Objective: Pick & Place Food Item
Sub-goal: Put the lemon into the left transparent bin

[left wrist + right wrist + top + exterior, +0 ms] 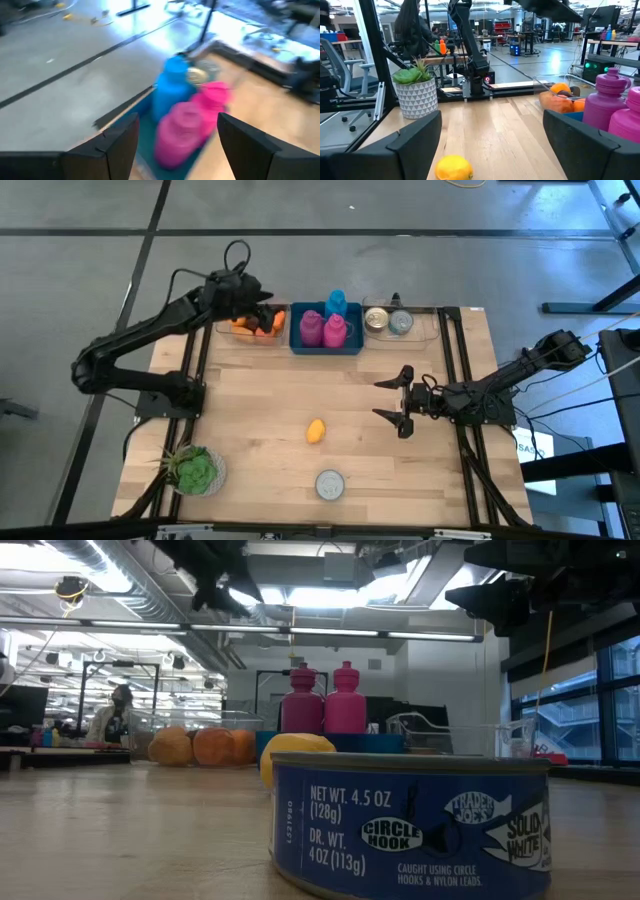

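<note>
A: Yellow-orange food item (315,430) lies alone on the bare wood of the worktop (260,400) in the high view, near the middle. Where are the arms?

B: Same view: the left end effector (262,317) hangs over the clear bin (228,330) of orange produce at the far edge. The right end effector (401,402) sits well above the worktop, well apart from the item, jaws spread wide and empty.

A: Low view?

B: A blue tin (410,830) fills the foreground. The item (295,752) shows just behind it, with two pink bottles (325,700) farther back.

A: Left wrist view?

B: Its fingers (115,145) stand part-way open with nothing between them. Beyond are a blue bottle (171,90) and the pink bottles in a blue tray (145,127).

A: Right wrist view?

B: The item (454,168) lies ahead of the open fingers (415,142), off to one side of the gap. A potted plant (416,92) stands beyond.

A: Procedure for the step in hand?

B: Probably the approach. Centre the item between the fingers before descending. It looks rounded, so close gently across its widest part, low down, to prevent rolling.
</note>
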